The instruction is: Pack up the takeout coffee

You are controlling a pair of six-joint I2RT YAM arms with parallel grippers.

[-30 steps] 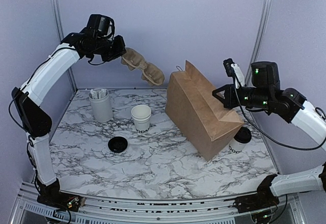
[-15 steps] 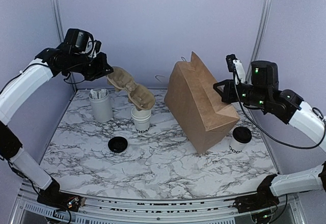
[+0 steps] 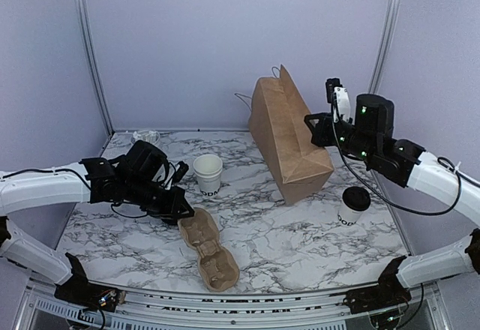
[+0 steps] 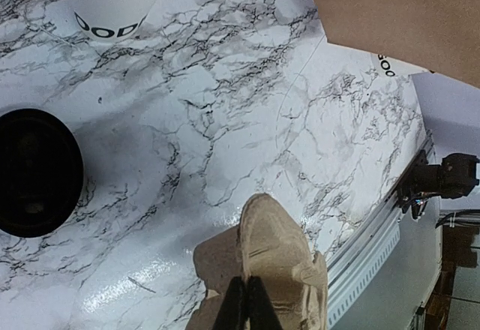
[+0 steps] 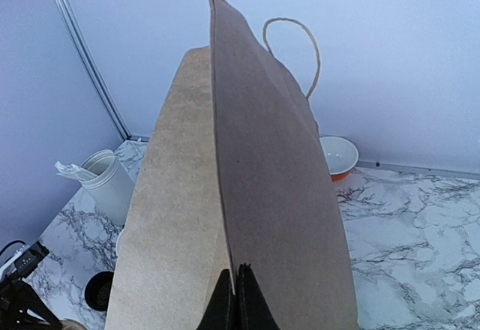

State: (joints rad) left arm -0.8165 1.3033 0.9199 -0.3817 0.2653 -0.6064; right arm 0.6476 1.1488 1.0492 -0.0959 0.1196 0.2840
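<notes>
The cardboard carrier [image 3: 208, 249], pinched at one end by the left gripper [image 4: 246, 301], is best laid flat at 6 o'clock before release. The paper bag [image 3: 289, 142] is held upright, its edge pinched by the right gripper [image 5: 232, 291]. The lidded cup [image 3: 352, 206] is seen at 4 o'clock.

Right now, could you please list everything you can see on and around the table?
paper bag: one, brown, back centre
cup carrier: one, brown, front centre
lidded cup: one, white with black lid, right of bag
open cup: two, white, centre
loose lid: one, black, near open cups
packet holder: one, white, back left
bowl: one, white and orange, behind bag
table: one, white marble, underneath
left gripper: one, black, shut on cup carrier
right gripper: one, black, shut on paper bag
</notes>
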